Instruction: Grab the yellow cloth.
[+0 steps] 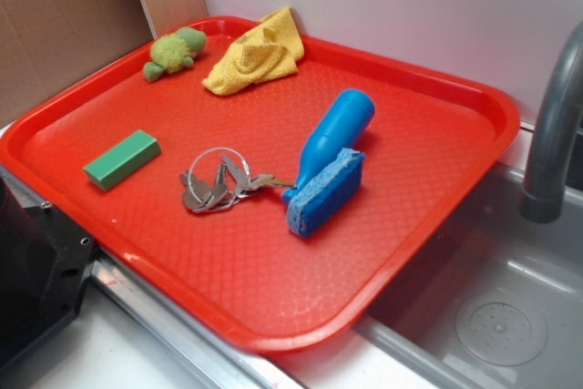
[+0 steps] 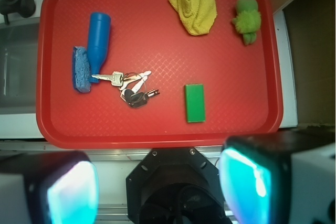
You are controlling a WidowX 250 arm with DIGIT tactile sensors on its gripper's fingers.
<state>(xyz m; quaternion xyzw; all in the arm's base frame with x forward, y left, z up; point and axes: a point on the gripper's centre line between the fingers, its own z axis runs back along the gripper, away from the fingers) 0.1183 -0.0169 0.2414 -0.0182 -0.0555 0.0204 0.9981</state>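
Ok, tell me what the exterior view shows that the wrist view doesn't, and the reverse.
Only the exterior view shows the sink basin with its drain and the white wall behind the tray. Only the wrist view shows the gripper, fingers spread wide, well short of the tray. Both show the red tray carrying the yellow cloth, green plush toy, green block, keys, blue bottle, blue sponge, plus the grey faucet.

Kitchen: sink (image 1: 510, 316), faucet (image 1: 556, 125).
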